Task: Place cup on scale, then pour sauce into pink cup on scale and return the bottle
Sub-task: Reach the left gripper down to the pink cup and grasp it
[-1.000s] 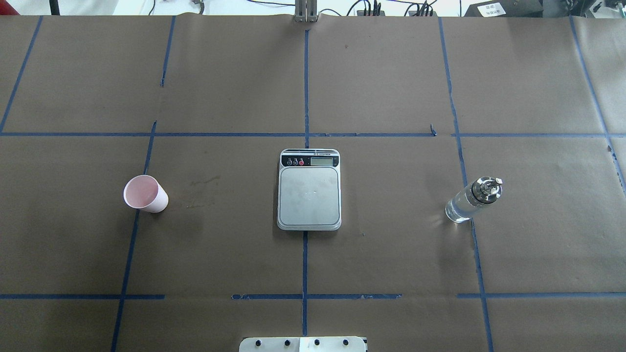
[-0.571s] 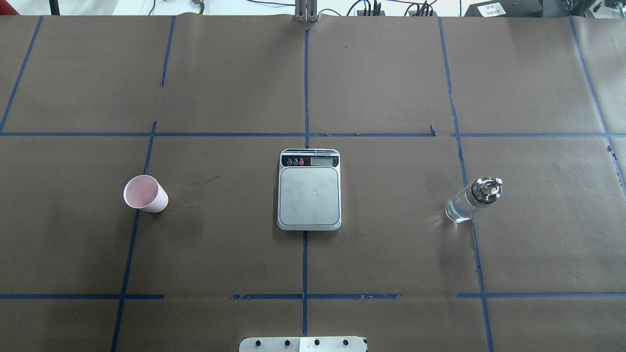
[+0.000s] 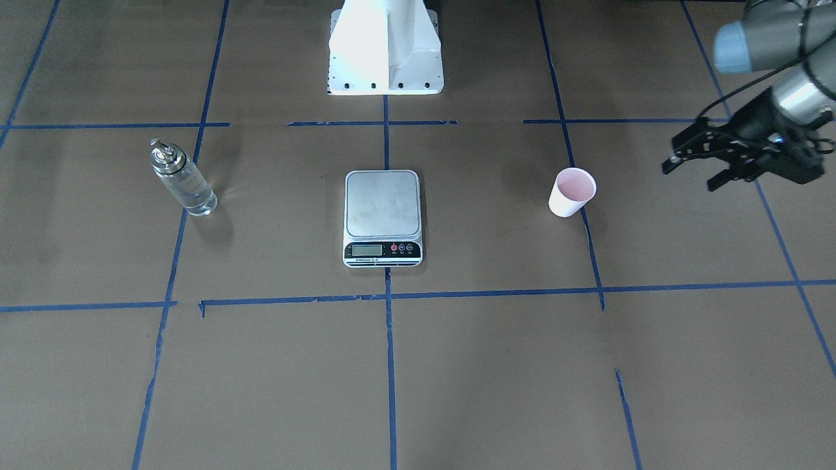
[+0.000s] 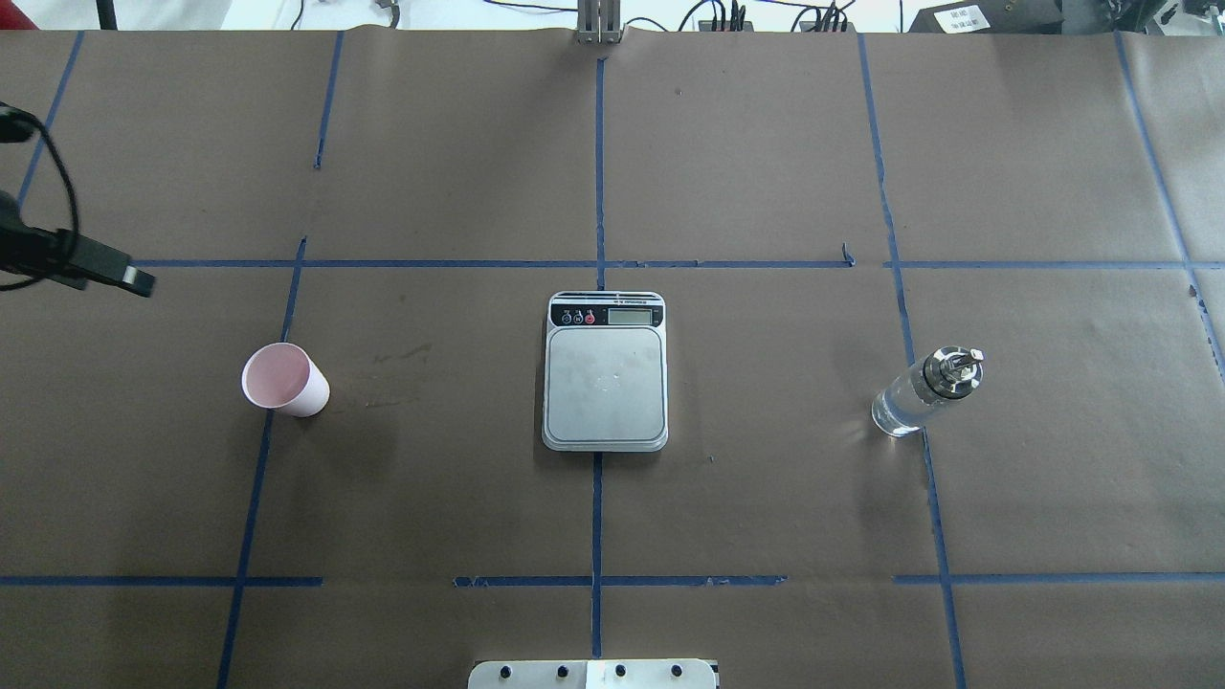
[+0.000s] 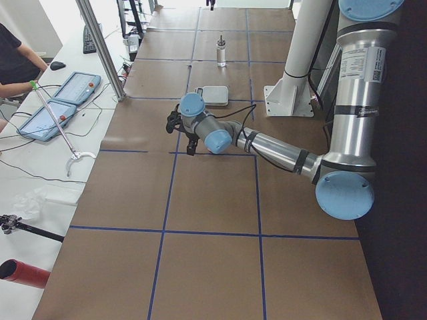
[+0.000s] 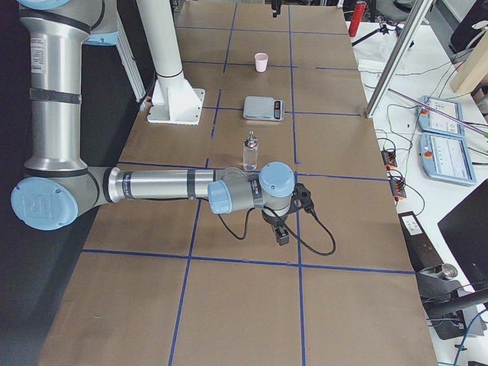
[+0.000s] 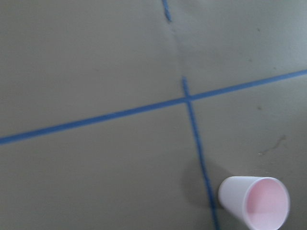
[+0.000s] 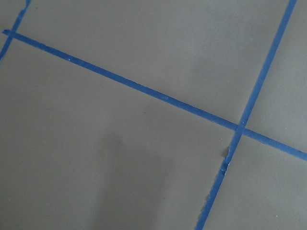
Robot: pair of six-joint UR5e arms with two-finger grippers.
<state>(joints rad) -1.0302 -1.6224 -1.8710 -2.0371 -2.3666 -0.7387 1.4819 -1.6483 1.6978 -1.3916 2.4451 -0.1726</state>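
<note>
The cup (image 4: 284, 379), white outside and pink inside, stands upright on the brown table, left of the scale (image 4: 605, 383). It also shows in the front view (image 3: 572, 192) and low right in the left wrist view (image 7: 254, 206). The scale's steel plate (image 3: 382, 205) is bare. The glass bottle (image 4: 924, 392) with its silver cap stands upright to the scale's right (image 3: 181, 177). My left gripper (image 3: 691, 175) hovers open and empty beyond the cup, away from the scale. My right gripper (image 6: 280, 232) shows in the exterior right view, near the bottle (image 6: 249, 151); it is open and empty.
Blue tape lines grid the brown paper. The white robot base (image 3: 385, 46) sits at the near table edge behind the scale. A side bench holds tablets (image 5: 73, 87), with a person's arm (image 5: 17, 87) and a metal post (image 5: 100, 47) nearby.
My left arm has entered the overhead view at its left edge; it was out of view before. Cup, scale and bottle have not moved.
</note>
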